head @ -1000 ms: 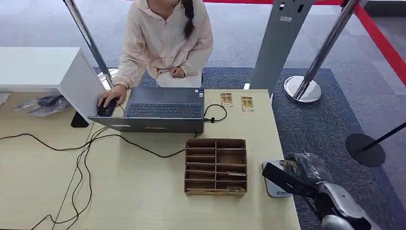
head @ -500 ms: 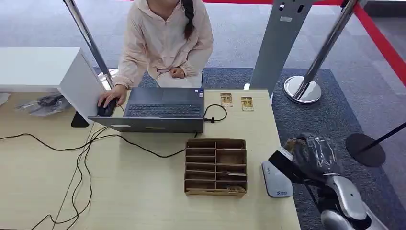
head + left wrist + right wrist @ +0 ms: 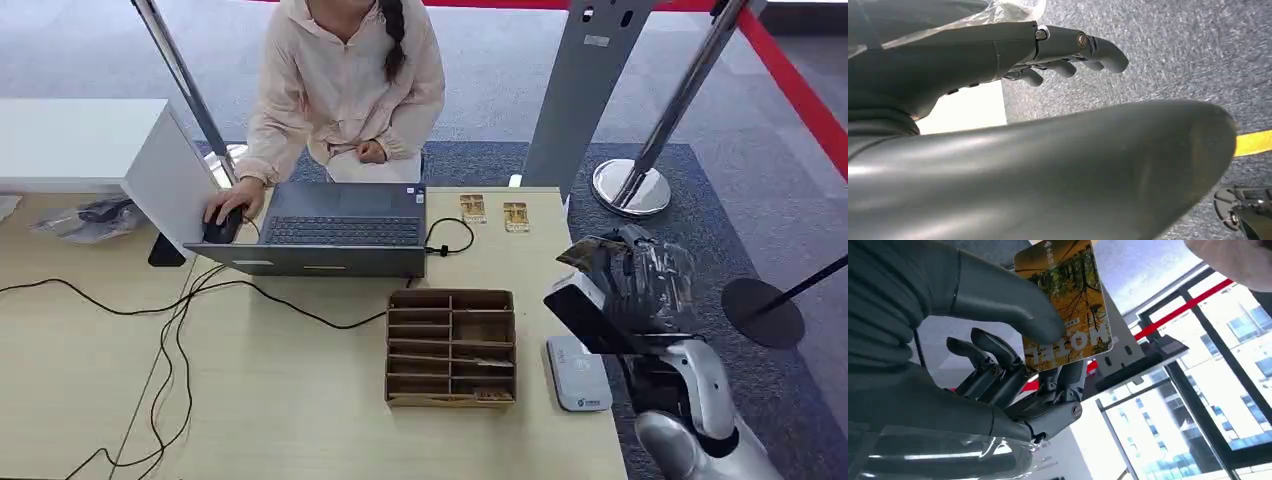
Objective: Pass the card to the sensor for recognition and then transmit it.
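Observation:
My right hand [image 3: 632, 285], wrapped in clear plastic, is raised over the table's right edge and pinches a yellow picture card [image 3: 591, 249] between thumb and fingers. In the right wrist view the card [image 3: 1067, 304] shows autumn trees and white lettering under the thumb of that hand [image 3: 998, 365]. The flat grey-white card sensor [image 3: 577, 373] lies on the table below and nearer to me than the hand, with nothing on it. My left hand [image 3: 1063, 55] hangs over grey carpet, fingers loosely apart and holding nothing.
A brown divided cardboard organizer [image 3: 451, 347] sits left of the sensor. Two more cards [image 3: 473, 208] [image 3: 516, 216] lie beside an open laptop [image 3: 335, 230]. A person [image 3: 345, 80] sits across, hand on a mouse. Cables [image 3: 180, 330] cross the table; stanchions [image 3: 632, 186] stand at right.
My right hand has lifted off the sensor with the card and moved up and away toward the far side of the table. The person has not moved.

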Robot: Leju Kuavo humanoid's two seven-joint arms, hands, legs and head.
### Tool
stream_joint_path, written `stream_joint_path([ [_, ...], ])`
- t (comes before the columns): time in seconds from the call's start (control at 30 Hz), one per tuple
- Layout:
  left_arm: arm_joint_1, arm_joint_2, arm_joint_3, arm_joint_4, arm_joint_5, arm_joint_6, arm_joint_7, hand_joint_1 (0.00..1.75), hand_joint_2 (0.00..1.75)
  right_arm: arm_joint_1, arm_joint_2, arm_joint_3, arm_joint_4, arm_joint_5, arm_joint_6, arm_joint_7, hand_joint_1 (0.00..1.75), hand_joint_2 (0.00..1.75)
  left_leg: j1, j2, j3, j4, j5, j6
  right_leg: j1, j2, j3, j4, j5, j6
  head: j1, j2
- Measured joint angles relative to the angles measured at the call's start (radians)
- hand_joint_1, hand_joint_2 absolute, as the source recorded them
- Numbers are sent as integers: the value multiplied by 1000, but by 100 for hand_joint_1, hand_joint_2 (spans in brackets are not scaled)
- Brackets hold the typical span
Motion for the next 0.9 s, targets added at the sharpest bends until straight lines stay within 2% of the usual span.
stream_joint_path([
  [0.23, -1, 0, -1, 0, -24, -2, -6, 0, 0, -112, 78, 43, -7, 10, 24, -8, 175, 175, 0, 0, 0, 0, 0, 0, 0, 0, 0, 0, 0, 0, 0, 0],
  [0.47, -4, 0, -4, 0, -46, -3, -21, 0, 0, -234, 155, 100, 27, -32, 21, -21, 175, 175, 0, 0, 0, 0, 1, 0, 0, 0, 0, 1, 0, 0, 0, 0],
  [0.73, -9, 0, -9, 0, -55, 0, -30, 0, 0, -376, 236, 167, 170, -93, 22, -38, 175, 175, 0, -1, 0, 0, 1, 0, 0, 0, 0, 1, 0, 0, 0, 0],
  [0.9, -10, 0, -9, 0, -55, 5, -33, 0, 0, -426, 269, 194, 250, -102, 20, -47, 175, 175, 0, -1, 0, 0, 1, 0, 0, 0, 0, 1, 0, 0, 0, 0],
])
